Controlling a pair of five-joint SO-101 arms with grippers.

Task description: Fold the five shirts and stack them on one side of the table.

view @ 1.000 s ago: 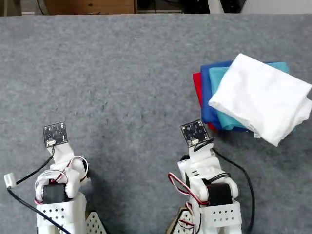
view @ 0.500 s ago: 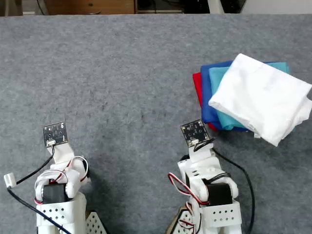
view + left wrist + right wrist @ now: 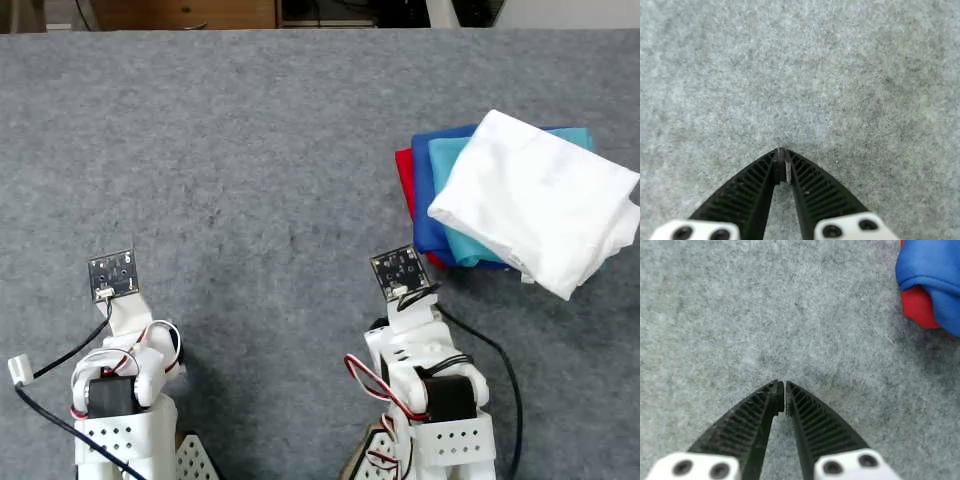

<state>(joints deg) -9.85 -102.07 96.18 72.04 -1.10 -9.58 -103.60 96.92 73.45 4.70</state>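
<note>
Folded white cotton shirt (image 3: 535, 200) tops stack; teal shirt (image 3: 447, 160), blue shirt (image 3: 424, 200), red shirt (image 3: 404, 180) under it, piled to one side. Right fingers (image 3: 752, 425) pressed together near stack's red corner. Left fingers (image 3: 752, 192) pressed together too, well apart from stack. Both look parked, prob. done.

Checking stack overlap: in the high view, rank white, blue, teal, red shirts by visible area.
1. white shirt, largest by far.
2. blue shirt and teal shirt: exposed parts look alike, unranked.
3. red shirt, a thin strip, smallest.
</note>
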